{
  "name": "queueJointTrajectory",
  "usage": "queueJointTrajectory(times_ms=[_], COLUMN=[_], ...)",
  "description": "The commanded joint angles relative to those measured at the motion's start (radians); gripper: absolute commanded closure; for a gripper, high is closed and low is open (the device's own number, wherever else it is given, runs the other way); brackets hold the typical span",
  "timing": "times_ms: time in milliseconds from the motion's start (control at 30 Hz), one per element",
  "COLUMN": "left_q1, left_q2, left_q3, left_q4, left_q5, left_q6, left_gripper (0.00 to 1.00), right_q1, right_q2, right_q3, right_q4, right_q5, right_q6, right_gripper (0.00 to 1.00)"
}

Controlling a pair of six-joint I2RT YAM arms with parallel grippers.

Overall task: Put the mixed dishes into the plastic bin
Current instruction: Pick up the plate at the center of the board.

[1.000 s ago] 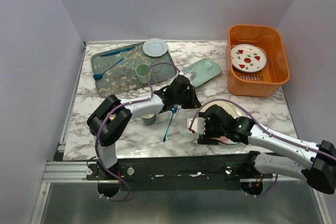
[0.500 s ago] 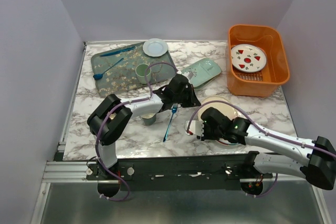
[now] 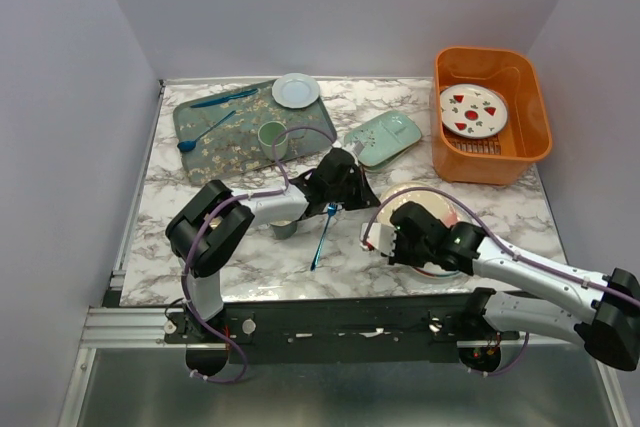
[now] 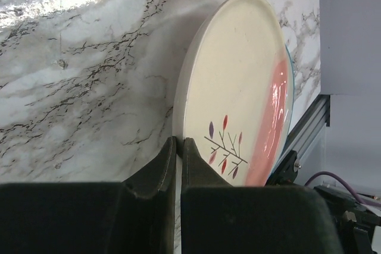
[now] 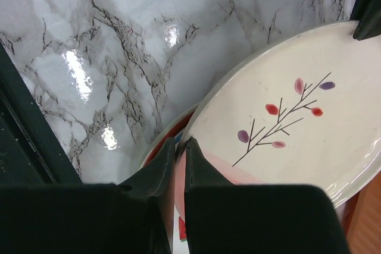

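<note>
Tilted cream plate (image 4: 232, 87) on marble table (image 3: 480, 207), rim just ahead of left gripper at 9 o'clock, pinched at 7 o'clock by right gripper (image 5: 180, 144), orange bin (image 3: 490, 165) at 2 o'clock.

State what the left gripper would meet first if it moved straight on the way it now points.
The cream plate. Its rim lies directly ahead of the left gripper, right at the closed fingertips. Whether they already touch is unclear from this view.

Btm plate (image 5: 153, 150) mostly under cream plate (image 5: 286, 123).
</note>
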Motion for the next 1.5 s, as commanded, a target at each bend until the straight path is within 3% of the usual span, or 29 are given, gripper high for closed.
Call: queueJointTrajectory(times_ms=[0,67,300,600,1267,1467], left_q1=[-0.014,-0.014,-0.014,-0.018,-0.035,-0.035], left_q2=[-0.014,-0.010,-0.008,0.010,0.059,0.075], left_q3=[-0.008,-0.018,-0.048,-0.085,-0.076,-0.097], left_q4=[0.146,0.156,0.183,0.218,0.166,0.233], left_q5=[0.096,0.100,0.110,0.119,0.104,0.116], left_q6=[-0.053,-0.064,-0.082,-0.114,-0.107,-0.157], left_gripper=[0.98,0.93,0.60,0.30,0.28,0.28], right_q1=[-0.029,-0.040,-0.067,-0.078,-0.109,-0.113], right_q2=[-0.046,-0.052,-0.077,-0.091,-0.129,-0.150], right_q3=[0.037,0.035,0.031,0.034,0.022,0.022], right_q4=[0.011,0.006,0.004,0.006,0.023,0.032], right_q5=[-0.125,-0.146,-0.189,-0.207,-0.239,-0.242], right_q6=[-0.006,-0.005,-0.005,-0.006,0.001,0.003], right_gripper=[1.00,1.00,1.00,1.00,1.00,1.00])
